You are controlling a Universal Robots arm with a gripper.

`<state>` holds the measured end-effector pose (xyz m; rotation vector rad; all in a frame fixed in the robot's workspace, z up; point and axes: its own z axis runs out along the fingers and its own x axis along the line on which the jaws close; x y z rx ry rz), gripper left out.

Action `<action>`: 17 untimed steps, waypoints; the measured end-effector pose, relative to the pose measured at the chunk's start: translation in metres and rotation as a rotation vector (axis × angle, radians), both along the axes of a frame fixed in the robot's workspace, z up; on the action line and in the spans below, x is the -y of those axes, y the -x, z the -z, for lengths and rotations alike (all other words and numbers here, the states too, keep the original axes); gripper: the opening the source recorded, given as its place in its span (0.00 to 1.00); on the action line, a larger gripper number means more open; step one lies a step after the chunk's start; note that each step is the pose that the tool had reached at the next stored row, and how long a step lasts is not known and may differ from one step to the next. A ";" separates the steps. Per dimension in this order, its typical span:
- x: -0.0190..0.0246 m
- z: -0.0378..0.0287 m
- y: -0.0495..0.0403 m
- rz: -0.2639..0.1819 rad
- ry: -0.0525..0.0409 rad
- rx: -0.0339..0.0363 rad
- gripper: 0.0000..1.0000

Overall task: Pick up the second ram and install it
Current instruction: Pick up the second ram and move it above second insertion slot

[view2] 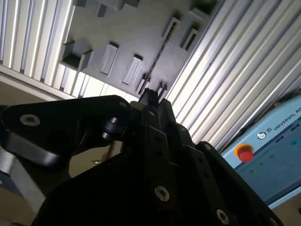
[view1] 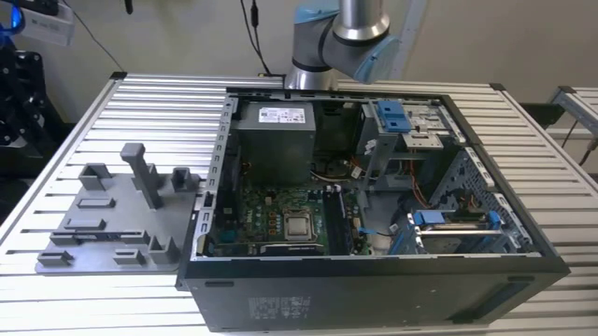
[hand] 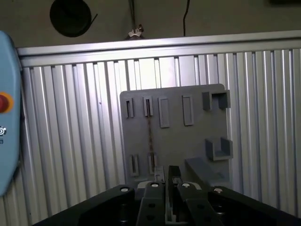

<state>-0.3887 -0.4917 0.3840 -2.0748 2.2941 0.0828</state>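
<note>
Ram (hand: 150, 136): thin, dark, set on edge in tray (hand: 178, 141) slots (tray on ribbed counter (hand: 70, 141)).
Hand (hand: 166, 173): in line with ram, not touching it; fingers narrow, nearly together, holding nothing.
Open case (view1: 374, 294): beside tray.

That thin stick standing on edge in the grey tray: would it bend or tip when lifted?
The ram probably stays stiff: its edge looks straight between the tray's slots. So thin, it would likely topple without them.

One computer case (view1: 374, 294), one grey tray (view1: 126, 217), one ram stick (hand: 150, 136) and one robot arm (view1: 341, 35).
</note>
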 end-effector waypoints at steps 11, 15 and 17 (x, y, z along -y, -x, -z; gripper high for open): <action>0.0000 0.0014 0.0000 0.000 -0.0028 0.0000 0.42; 0.0000 0.0020 0.0000 0.000 -0.0036 0.0000 0.42; 0.0000 0.0026 0.0000 0.000 -0.0036 0.0002 0.42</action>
